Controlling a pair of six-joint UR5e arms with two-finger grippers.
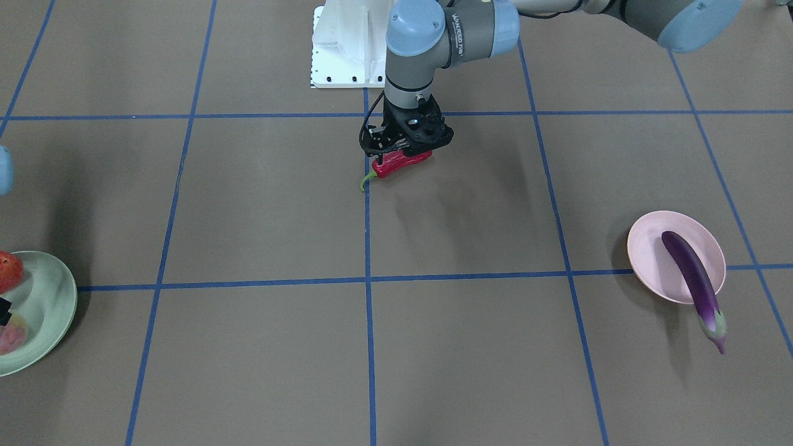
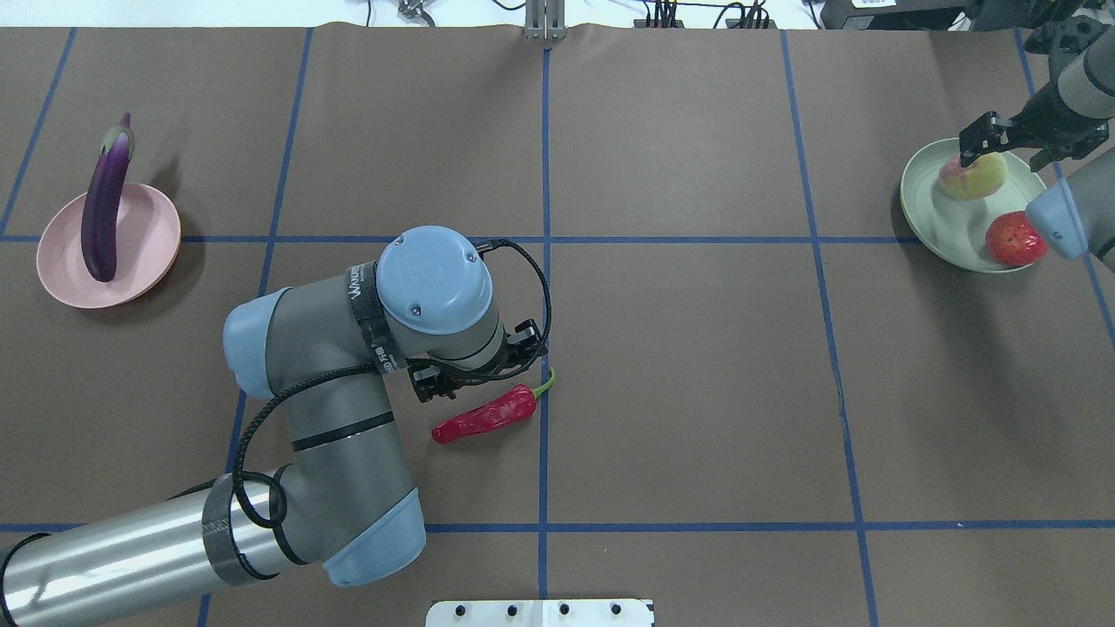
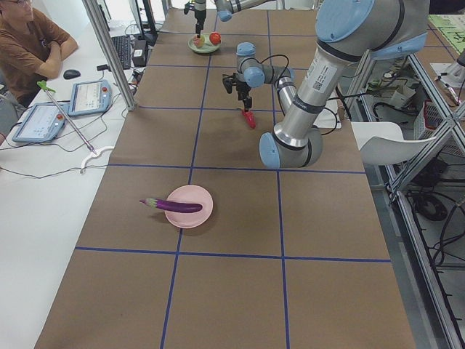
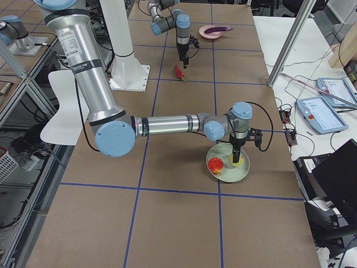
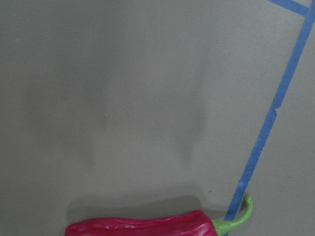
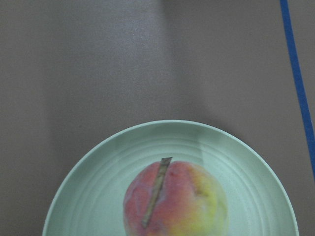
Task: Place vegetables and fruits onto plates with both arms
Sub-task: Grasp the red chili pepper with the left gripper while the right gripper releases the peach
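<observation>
The red chili pepper [image 1: 396, 165] [image 2: 483, 418] lies on the table near the middle, its green stem on a blue tape line. My left gripper [image 1: 406, 148] [image 2: 475, 379] hangs just above it, jaws apart, holding nothing. The purple eggplant [image 2: 103, 209] lies across the pink plate [image 2: 148, 235], cap end over the rim. The peach [image 2: 974, 177] [image 6: 174, 201] and the pomegranate [image 2: 1013, 238] sit on the green plate [image 2: 928, 205]. My right gripper [image 2: 1002, 152] is open just over the peach.
The white base block [image 2: 540, 612] stands at the robot's edge of the table. Blue tape lines grid the brown table cover. An operator [image 3: 29, 43] sits at a side desk with tablets, beyond the table's far edge.
</observation>
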